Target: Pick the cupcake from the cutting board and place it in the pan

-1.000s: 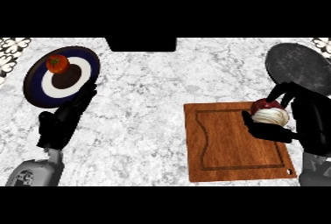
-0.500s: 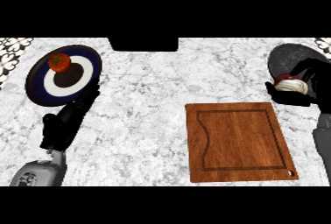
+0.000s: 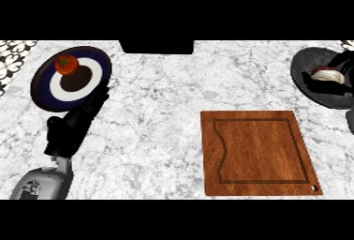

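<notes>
Since a moment ago, the right hand (image 3: pixel 340 70) has carried the cupcake (image 3: pixel 323 75) off the cutting board (image 3: pixel 257 151) and across to the pan (image 3: pixel 309 86) at the counter's right edge; the left hand has not shifted.

Head view, looking steeply down: the right hand's black fingers are curled round the cupcake, which sits over the pan's dark inside (whether it already rests on the pan's floor I cannot tell). The board lies bare, near the pan but apart from it.

Risk, as I judge it: if the fingers let go while the cupcake is still raised or tipped, it could topple onto its frosting or roll toward the rim. Fingers drawing back close to it could also drag it sideways.

The cupcake is small and round, pale with a dark red top. The pan is a round, matte, dark grey dish. The board is a reddish-brown wooden rectangle with a routed groove. Grey-white marble covers the counter (image 3: pixel 159 108).

Far left, the left hand (image 3: pixel 72 129) rests open beside a banded plate (image 3: pixel 50 84) holding a tomato (image 3: pixel 66 64).
</notes>
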`<state>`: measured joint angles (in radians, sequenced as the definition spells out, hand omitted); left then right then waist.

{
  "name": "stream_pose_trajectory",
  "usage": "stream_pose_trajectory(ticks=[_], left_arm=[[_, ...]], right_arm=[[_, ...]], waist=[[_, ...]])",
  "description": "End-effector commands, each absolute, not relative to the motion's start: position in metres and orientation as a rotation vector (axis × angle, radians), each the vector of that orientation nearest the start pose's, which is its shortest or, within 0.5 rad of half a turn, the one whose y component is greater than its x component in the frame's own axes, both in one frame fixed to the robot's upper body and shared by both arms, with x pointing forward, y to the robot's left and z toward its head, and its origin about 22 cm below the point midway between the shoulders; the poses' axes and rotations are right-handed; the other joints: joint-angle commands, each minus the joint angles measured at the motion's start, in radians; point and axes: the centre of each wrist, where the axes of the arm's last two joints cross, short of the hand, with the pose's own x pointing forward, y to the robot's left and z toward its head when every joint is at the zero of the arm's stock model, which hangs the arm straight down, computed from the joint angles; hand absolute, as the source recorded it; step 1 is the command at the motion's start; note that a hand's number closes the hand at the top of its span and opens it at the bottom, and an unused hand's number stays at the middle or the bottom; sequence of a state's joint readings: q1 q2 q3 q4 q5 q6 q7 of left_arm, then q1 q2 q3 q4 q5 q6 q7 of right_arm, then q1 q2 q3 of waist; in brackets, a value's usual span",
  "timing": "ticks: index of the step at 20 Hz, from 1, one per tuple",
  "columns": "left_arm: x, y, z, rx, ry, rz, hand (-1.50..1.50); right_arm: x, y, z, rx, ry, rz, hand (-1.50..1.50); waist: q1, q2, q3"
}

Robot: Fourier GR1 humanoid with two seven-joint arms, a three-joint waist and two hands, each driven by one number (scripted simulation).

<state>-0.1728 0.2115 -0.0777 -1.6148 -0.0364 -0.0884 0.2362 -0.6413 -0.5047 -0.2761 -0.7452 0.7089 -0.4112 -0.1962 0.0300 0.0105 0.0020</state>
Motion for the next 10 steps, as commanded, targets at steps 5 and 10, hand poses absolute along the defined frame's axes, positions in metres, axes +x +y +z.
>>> stream_pose_trajectory(ticks=[5,10], left_arm=[[0.268,0.238,0.052,0.059,-1.520,-0.387,0.00],[0.274,0.245,0.049,0.067,-1.522,-0.382,0.00]], right_arm=[[0.380,-0.421,0.059,-1.300,-1.527,0.453,1.50],[0.380,-0.449,0.090,-1.294,-1.511,0.433,1.50]], waist=[[0.022,0.007,0.002],[0.029,0.013,0.002]])
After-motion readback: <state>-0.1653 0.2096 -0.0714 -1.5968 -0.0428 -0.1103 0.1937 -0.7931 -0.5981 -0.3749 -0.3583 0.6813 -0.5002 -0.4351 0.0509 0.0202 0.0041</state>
